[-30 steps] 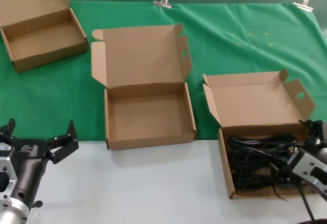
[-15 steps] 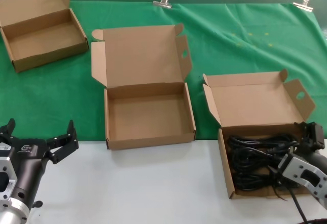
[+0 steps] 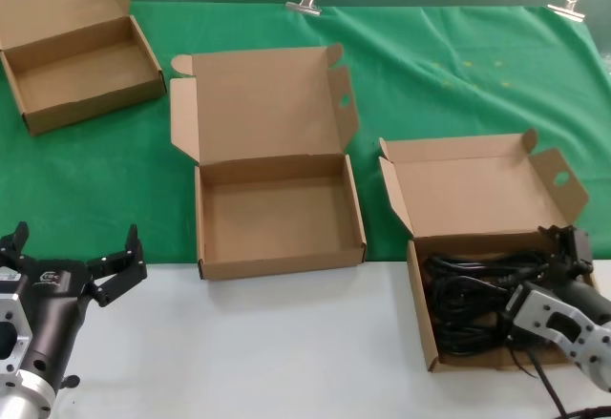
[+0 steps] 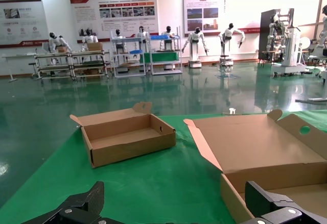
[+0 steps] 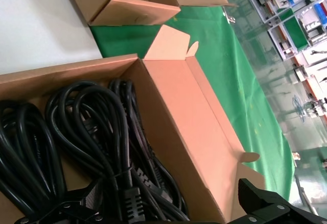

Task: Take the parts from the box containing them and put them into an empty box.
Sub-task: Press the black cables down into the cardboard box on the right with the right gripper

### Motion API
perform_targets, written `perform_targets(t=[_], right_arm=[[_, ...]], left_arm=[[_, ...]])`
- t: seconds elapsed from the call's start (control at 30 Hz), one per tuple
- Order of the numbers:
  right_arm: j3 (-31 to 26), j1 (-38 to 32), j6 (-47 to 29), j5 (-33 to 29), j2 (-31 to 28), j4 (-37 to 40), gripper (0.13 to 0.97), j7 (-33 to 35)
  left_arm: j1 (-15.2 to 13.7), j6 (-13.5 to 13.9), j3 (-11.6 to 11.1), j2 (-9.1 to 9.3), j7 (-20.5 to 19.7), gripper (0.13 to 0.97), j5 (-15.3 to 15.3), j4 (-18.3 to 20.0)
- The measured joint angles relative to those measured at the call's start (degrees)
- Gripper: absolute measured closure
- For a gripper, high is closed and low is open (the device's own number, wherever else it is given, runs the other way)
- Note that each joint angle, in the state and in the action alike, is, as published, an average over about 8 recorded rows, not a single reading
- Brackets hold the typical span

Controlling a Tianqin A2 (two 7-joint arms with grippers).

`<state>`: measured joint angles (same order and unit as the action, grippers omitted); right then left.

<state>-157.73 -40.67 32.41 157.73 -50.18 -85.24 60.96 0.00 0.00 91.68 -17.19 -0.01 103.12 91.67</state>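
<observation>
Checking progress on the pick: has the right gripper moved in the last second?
Yes. The right gripper has shifted left, inward over the black cords, judged against the cord box's right wall.

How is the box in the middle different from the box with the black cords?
The middle box is empty; the right box holds black cords. The middle box's lid stands tall; the right box's lid stands open too. The right gripper is over the right box only. Both are brown cardboard.

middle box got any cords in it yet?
No: in the head view the middle box shows only bare cardboard, and all the cords lie in the right-hand box.
</observation>
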Motion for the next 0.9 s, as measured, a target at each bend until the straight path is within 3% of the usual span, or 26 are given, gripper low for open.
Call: perform_targets(t=[0.23,0.53,0.9], right_arm=[[0.0,-0.1,-1.3,0.0,1.9,2.4,0.173,0.4],[0.0,-0.4,-3.0,0.0,3.5,5.1,0.282,0.3],[0.0,-0.1,-3.6,0.0,3.8,5.8,0.509,-0.3]], left_arm=[[0.0,0.0,0.0,0.0,0.0,0.132,0.0,0.0],[0.0,0.0,0.0,0.0,0.0,0.132,0.0,0.0],[0.0,0.0,0.0,0.0,0.0,0.132,0.0,0.0]])
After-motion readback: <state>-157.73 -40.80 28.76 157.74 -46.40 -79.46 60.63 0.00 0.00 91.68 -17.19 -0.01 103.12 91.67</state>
